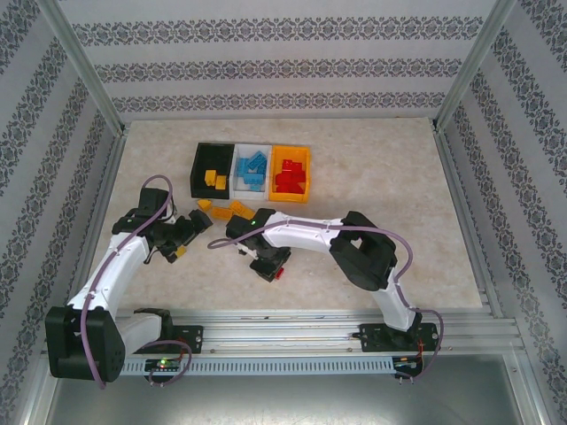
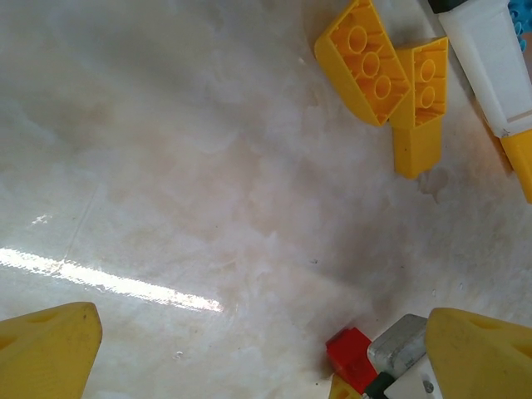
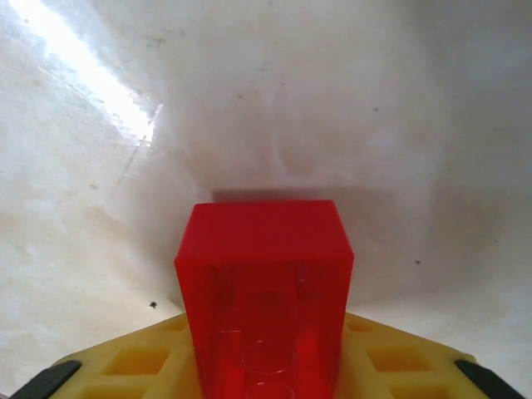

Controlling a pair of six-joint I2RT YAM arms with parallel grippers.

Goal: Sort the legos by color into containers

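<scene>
A red lego [image 3: 264, 249] sits between the yellow fingers of my right gripper [image 3: 266, 370], hollow underside toward the camera, low over the table; the gripper [image 1: 270, 266] is shut on it. My left gripper [image 1: 190, 232] stands open just left of it, fingertips [image 2: 50, 349] wide apart over bare table, with the red lego [image 2: 353, 357] near its right finger. Loose yellow legos [image 1: 221, 210] lie in front of the containers; two of them [image 2: 366, 62] show ahead of the left gripper. The black bin [image 1: 199, 168] holds yellow legos, the white bin [image 1: 251, 150] blue ones, the orange bin [image 1: 306, 159] red ones.
The right arm's white link [image 1: 301, 235] stretches across the middle of the table, close to the loose yellow legos. Metal frame rails [image 1: 461, 204] border the table on both sides. Patterned walls stand beyond them.
</scene>
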